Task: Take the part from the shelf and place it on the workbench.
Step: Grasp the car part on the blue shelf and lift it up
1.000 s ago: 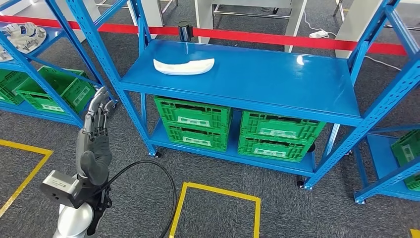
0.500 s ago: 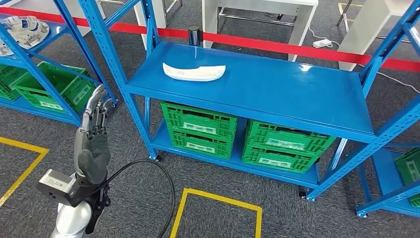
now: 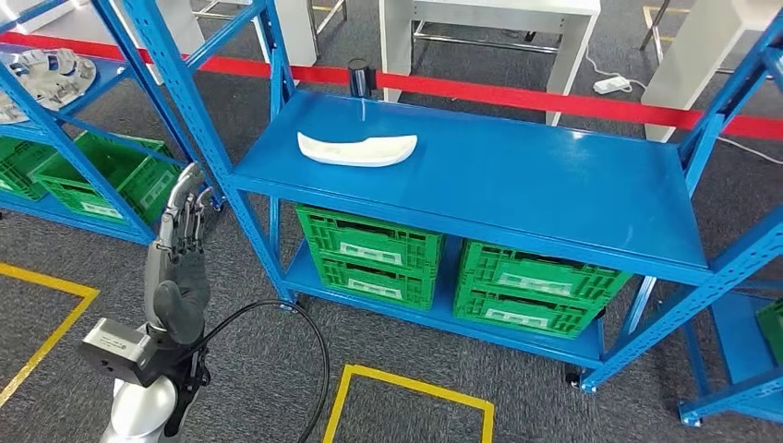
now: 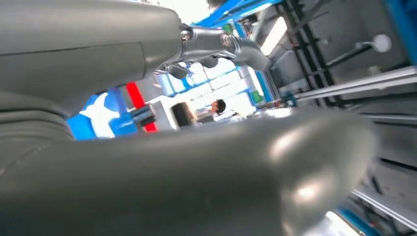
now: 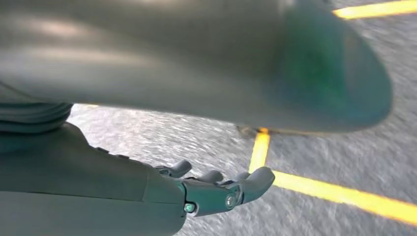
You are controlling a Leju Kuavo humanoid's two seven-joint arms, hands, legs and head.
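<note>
A long white curved part [image 3: 356,149] lies on the top board of the blue shelf [image 3: 517,185], towards its left end. My left hand [image 3: 177,249] is raised at the lower left, fingers straight and together, holding nothing; it stays well short of the shelf and left of its front post. In the left wrist view the thick grey thumb [image 4: 206,177] is close up, with the fingers [image 4: 216,42] stretched out past it. My right hand [image 5: 216,189] hangs over grey carpet, fingers loosely extended, with nothing in it.
Green crates [image 3: 369,254] fill the shelf's lower level. A second blue rack [image 3: 55,120] at the left carries a grey round part and more green crates. Red barrier tape [image 3: 517,97] runs behind the shelf, white tables beyond. Yellow floor lines [image 3: 411,383] mark the carpet; a black cable loops beside my left arm.
The whole view has shifted slightly, so the camera moved; the shelf now sits a little lower and closer. My left hand keeps the same raised pose. The white part has not moved on its board.
</note>
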